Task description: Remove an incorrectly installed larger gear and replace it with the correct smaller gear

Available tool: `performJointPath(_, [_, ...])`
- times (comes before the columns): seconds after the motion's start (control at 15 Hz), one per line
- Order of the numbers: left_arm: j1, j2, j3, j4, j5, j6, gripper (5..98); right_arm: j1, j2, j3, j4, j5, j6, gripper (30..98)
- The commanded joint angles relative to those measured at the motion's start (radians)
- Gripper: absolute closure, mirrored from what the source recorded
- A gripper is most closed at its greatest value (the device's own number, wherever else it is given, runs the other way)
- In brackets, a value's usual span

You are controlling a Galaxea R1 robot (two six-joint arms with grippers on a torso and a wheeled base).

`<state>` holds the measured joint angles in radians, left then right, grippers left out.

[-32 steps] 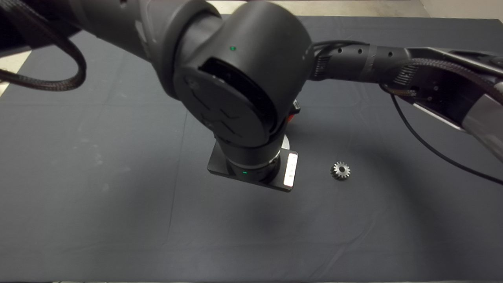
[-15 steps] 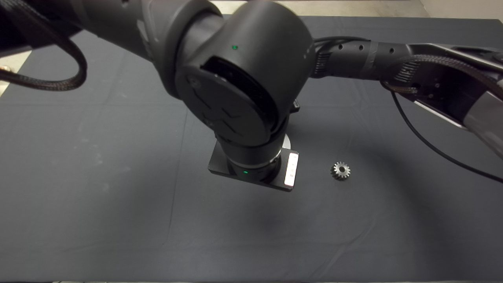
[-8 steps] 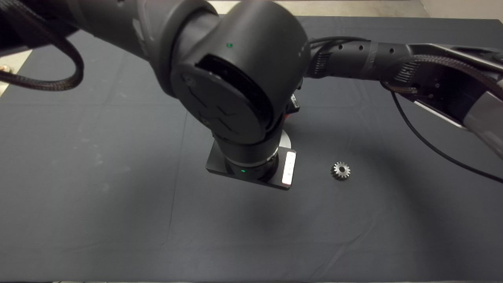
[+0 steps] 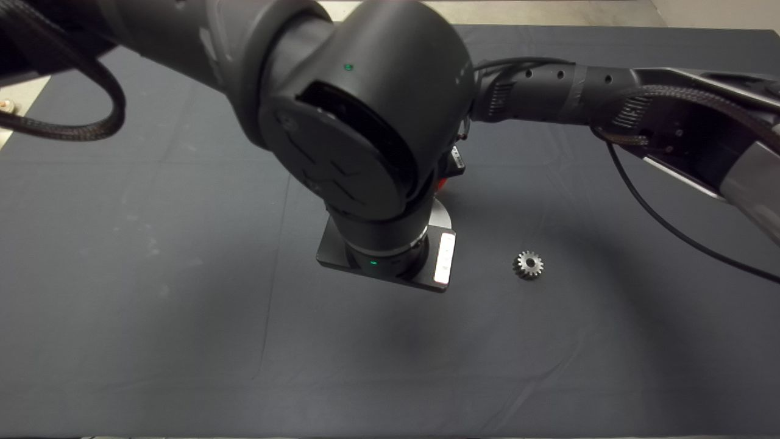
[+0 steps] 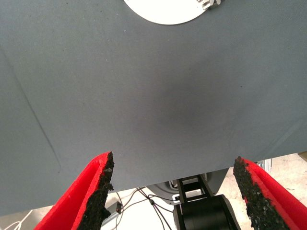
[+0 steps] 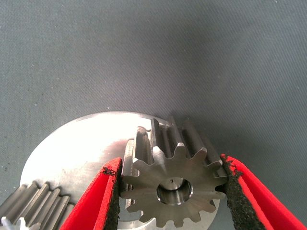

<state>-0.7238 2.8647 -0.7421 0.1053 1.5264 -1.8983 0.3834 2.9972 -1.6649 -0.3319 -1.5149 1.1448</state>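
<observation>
My right tool [image 6: 170, 184] is down over a round, bright silver metal base plate [image 6: 72, 153] near the middle of the bench's dark grey cloth mat [image 4: 152, 274]. Its two red fingers with black pads [image 6: 111, 191] sit against opposite sides of the larger gear [image 6: 170, 179], a shiny silver-grey metal gear with long flared teeth and a small centre hole, and appear to pinch it. The gear stands on the plate with its flat face toward my wrist camera. Another silvery toothed gear [image 6: 33, 206] shows at the plate's edge, just beside it.

From above, my left arm's bulky black joint hides the plate and my right tool. My left tool [image 5: 175, 191] hangs wide apart and holds nothing, above bare mat near the bench edge.

The smaller gear [image 4: 528, 264], a small dark-grey metal spur gear with short teeth and a round bore, lies flat on the mat, well to the right of the plate.

The risks, as I judge them: my pads press on tooth tips, not flat faces, so the gear could rotate or slip free on lifting. If it binds on its shaft, a tilted pull could jam it or drag the whole plate. Its teeth may also catch the neighbouring gear.
</observation>
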Motion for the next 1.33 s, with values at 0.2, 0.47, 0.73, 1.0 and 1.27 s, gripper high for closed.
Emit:
performJointPath(0.2, [-0.022,0.001,0.000,0.004,0.061,-0.002,40.1,0.147,-0.007,0.031,0.076,-0.070,0.024,81.9])
performJointPath(0.47, [-0.022,0.000,-0.003,0.004,0.061,-0.002,40.1,0.290,-0.054,0.047,0.178,-0.079,0.024,82.0])
performJointPath(0.73, [-0.022,0.000,-0.012,0.005,0.061,-0.001,40.1,0.318,-0.316,0.255,0.200,-0.079,0.033,82.0])
performJointPath(1.0, [-0.022,-0.003,-0.014,0.004,0.061,-0.001,40.1,0.184,-0.585,0.411,0.191,-0.080,0.033,82.1])
performJointPath(1.27, [-0.020,0.000,-0.033,0.004,0.061,0.001,40.1,0.107,-0.644,0.467,0.189,-0.080,0.033,82.3])
